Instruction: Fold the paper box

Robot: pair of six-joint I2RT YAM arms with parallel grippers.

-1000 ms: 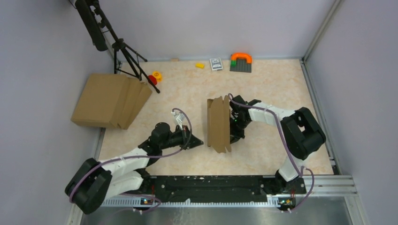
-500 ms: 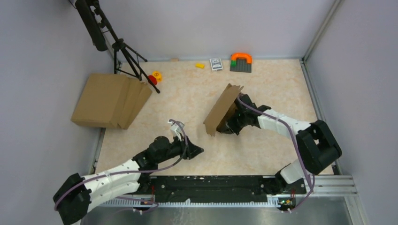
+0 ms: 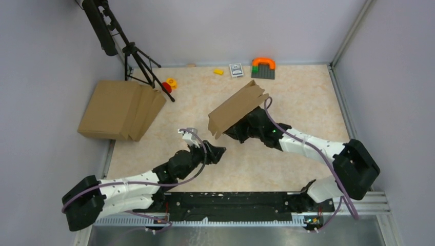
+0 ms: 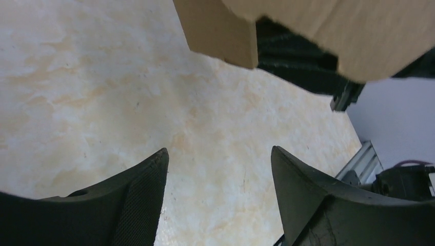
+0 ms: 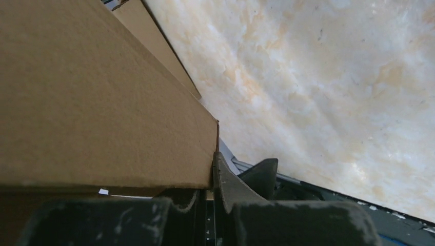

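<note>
Two grippers share the job, and only one has a hold. At upper left of the top view the pile [image 3: 120, 108] of flat cardboard and the tripod [image 3: 136, 56] crowd that corner, so work is best kept away from there. Lower centre-left, the left gripper [image 3: 218, 152] hangs low over the table [image 3: 308, 102], fingers spread wide with nothing between them. Its own camera shows the box's near corner just above and ahead. The box [image 3: 237, 106] sits mid-frame, lifted off the table and slanting from lower left to upper right, with flaps at the upper end. Beneath it the right gripper [image 3: 245, 128] is clamped on one cardboard wall, whose edge shows pinched between its fingers in the wrist view. The box looks light and thin: stiff across its panels, ready to bend at the creases, easy to dent, and likely to pivot in a one-sided pinch. It is best taken on a flat panel edge near a crease, not by the tabs. Toys [image 3: 263, 66] line the top edge, well apart from the box. Open table lies to the right and below, as far as the wall [image 3: 390, 102].
</note>
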